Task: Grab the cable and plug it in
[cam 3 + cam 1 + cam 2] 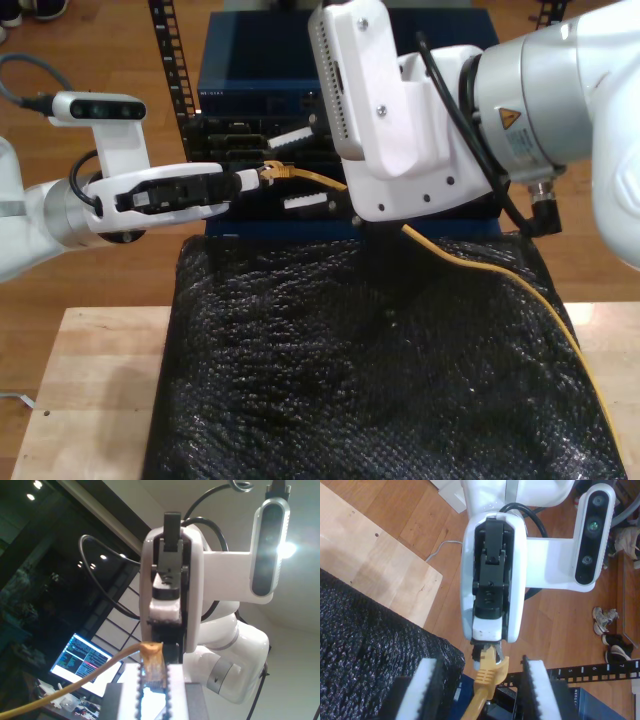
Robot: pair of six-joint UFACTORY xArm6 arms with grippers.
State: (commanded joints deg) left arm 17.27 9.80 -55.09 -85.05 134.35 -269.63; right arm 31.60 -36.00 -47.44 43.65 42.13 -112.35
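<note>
In the first wrist view, the jaws of my first gripper (152, 682) are clamped on the yellow boot at the end of the cable (75, 687). The rest of the cable trails away towards a lit monitor (82, 661) in a dark room. In the second wrist view, my second gripper (482, 692) has its jaws wide apart. The white pads (427, 692) stand on either side of the cable's yellow boot, and I cannot tell whether either pad touches it. Ahead, the tip of my first gripper holds the plug end. A black padded mat (365, 650) lies beside the wooden floor (555, 615), and a perforated black rail (600, 669) crosses just beyond the jaws. In the exterior view, my first gripper reaches in level from the exterior view's left and holds the plug just in front of the blue rack equipment (260, 70). I cannot tell whether the plug touches a port. The serrated pads of my second gripper sit above and below the cable. The cable passes behind that arm and curves over the mat on the counter (90, 385) towards the exterior view's lower right.
</note>
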